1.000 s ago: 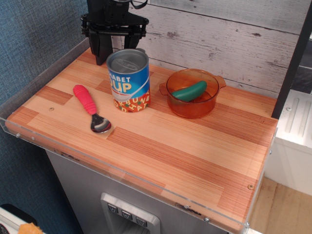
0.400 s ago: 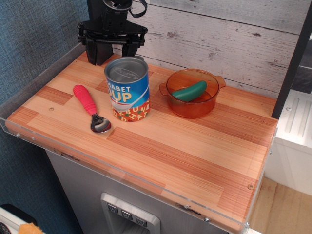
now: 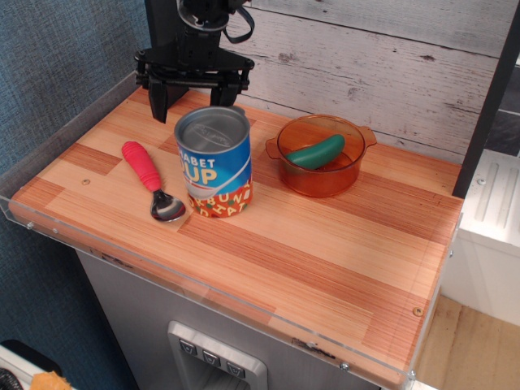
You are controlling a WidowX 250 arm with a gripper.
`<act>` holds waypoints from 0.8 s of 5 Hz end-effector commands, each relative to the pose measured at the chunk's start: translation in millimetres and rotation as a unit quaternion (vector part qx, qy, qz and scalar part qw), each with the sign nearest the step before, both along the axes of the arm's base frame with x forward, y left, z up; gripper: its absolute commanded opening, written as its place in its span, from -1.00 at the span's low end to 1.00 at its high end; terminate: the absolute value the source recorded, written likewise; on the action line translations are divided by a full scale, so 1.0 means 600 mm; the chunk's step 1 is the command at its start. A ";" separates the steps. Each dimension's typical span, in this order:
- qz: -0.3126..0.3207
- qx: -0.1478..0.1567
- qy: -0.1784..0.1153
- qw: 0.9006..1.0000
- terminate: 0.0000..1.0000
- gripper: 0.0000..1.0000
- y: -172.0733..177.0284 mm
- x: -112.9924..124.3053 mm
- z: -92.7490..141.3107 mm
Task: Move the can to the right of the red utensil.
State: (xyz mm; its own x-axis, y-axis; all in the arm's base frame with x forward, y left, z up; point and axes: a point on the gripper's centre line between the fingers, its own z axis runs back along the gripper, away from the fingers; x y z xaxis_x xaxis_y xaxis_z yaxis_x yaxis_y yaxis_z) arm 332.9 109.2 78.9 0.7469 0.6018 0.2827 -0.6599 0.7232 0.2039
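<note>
1. Red utensil point(image 3: 151, 180): a short spoon, ribbed red handle, shiny bowl. We log it lying flat on the wooden counter point(image 3: 325, 252), in front of the gripper and off toward the left edge of the view. Its long axis runs diagonally, bowl end toward the front edge, handle end pointing back.

2. Can point(image 3: 214, 161): a tall tin with a grey lid, blue label and red lower band. We log it upright, directly in front of and below the gripper, and just beside the spoon's bowl on that utensil's right. Its long axis is vertical. We judge the placement asked for to be met or nearly so.

3. Orange pot point(image 3: 322, 154) holding a green pickle-shaped object point(image 3: 315, 152): this stands to the can's right, apart from it.

4. Gripper point(image 3: 192, 91): we see it farthest back, raised behind the can's lid, fingers point(image 3: 158, 99) spread wide and pointing down. It holds nothing. Whether the can's rim covers the far fingertip we cannot quite tell.

5. Governing relation: the can lies forward of the open jaws and up against them, so we judge a straight lift away as the clear path.
</note>
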 end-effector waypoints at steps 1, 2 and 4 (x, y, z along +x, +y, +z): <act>-0.004 0.009 -0.036 0.999 -1.00 1.00 -0.033 -0.037 0.038; -0.007 0.004 -0.038 0.999 -1.00 1.00 -0.048 -0.048 0.038; 0.005 -0.025 -0.050 0.998 -1.00 1.00 -0.072 -0.073 0.035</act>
